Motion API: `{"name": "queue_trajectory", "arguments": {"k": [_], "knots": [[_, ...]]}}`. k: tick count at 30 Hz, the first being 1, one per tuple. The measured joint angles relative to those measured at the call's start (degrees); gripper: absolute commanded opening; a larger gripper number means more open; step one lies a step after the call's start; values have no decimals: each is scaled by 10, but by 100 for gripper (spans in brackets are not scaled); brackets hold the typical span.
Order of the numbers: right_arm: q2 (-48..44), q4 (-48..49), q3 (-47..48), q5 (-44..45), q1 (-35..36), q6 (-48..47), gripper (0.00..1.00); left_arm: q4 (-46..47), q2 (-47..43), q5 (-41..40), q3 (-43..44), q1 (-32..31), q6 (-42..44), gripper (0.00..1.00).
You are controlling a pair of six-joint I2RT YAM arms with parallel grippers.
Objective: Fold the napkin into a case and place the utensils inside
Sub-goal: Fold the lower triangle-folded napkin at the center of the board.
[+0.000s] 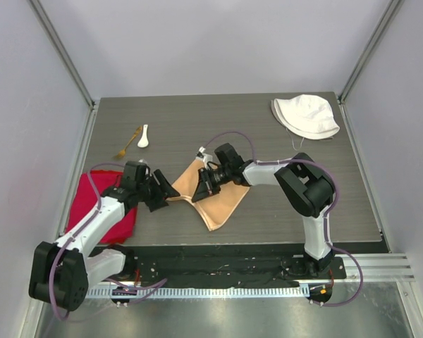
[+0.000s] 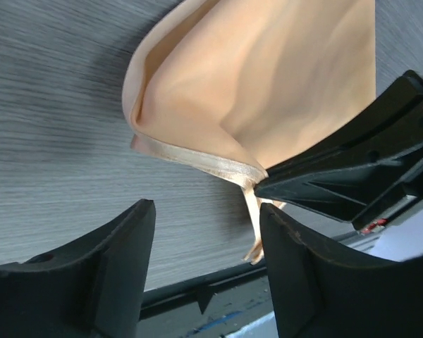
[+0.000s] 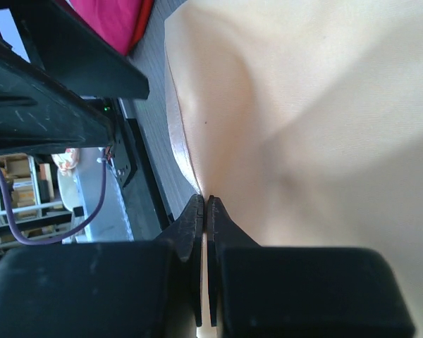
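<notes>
Right wrist shows right gripper pinching the napkin edge.

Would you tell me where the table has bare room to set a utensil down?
Bare: the back strip between the spoon and the hat, and the right edge, this side of the hat. Crowded: the middle, where the left end effector and right end effector meet at the napkin, and the left edge under the red cloth.

Red cloth, one: folded at the table's near left edge. White fabric hat, one: far right corner. Table: grey wood-grain top.
</notes>
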Motion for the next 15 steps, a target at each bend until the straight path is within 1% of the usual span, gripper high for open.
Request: {"name": "queue_trajectory", "arguments": {"k": [1, 2, 3, 9, 12, 15], "knots": [[1, 7, -3, -2, -2, 7, 1, 0, 4, 4, 2, -1, -3, 68], [2, 14, -6, -3, -4, 14, 1, 1, 5, 7, 5, -5, -9, 81], [2, 20, -9, -5, -6, 22, 1, 2, 2, 8, 7, -9, -16, 85], [2, 80, -36, -5, -9, 68, 1, 21, -7, 6, 9, -26, -89, 85], [2, 100, -47, 2, -5, 89, 1, 39, 22, 4, 10, -33, -133, 83], [2, 118, -51, 12, 2, 106, 1, 50, 56, 0, 14, -48, -168, 79]]}}
